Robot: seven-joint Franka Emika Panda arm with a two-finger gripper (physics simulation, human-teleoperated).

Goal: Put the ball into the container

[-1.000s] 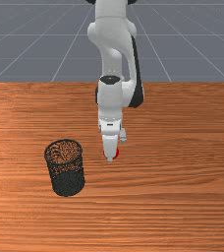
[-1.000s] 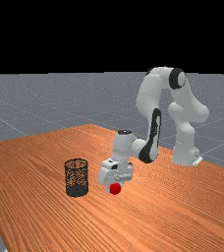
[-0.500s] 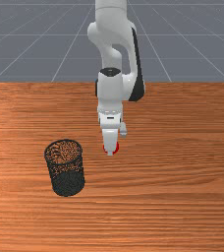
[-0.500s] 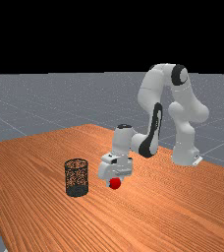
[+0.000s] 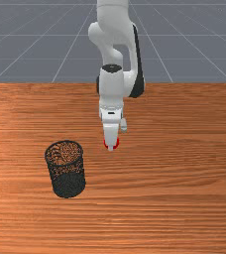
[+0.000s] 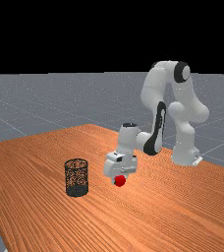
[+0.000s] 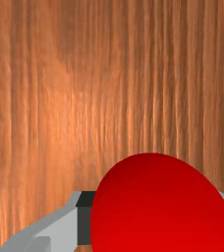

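Front view: black mesh container point(image 5: 68, 184) seen upright on the wood table point(image 5: 179, 198), at the front view's left of the gripper point(image 5: 111, 145); red ball point(image 5: 117, 144) partly covered by the near finger, red showing on both sides of it; ball located outside the container and apart from it; white and grey arm point(image 5: 111, 89) extended over the table from the back edge.

Far view: ball seen at the low end of the gripper, under the hand point(image 6: 120, 165); container placed at the far view's left of the ball, near it, a gap left between them; arm bent and reached across from the far view's right.

Wrist view: ball pressed between both fingers point(image 7: 60, 229), contact seen on two opposite sides; gripper closed on the ball; far finger partly hidden by it; wood grain visible beyond.
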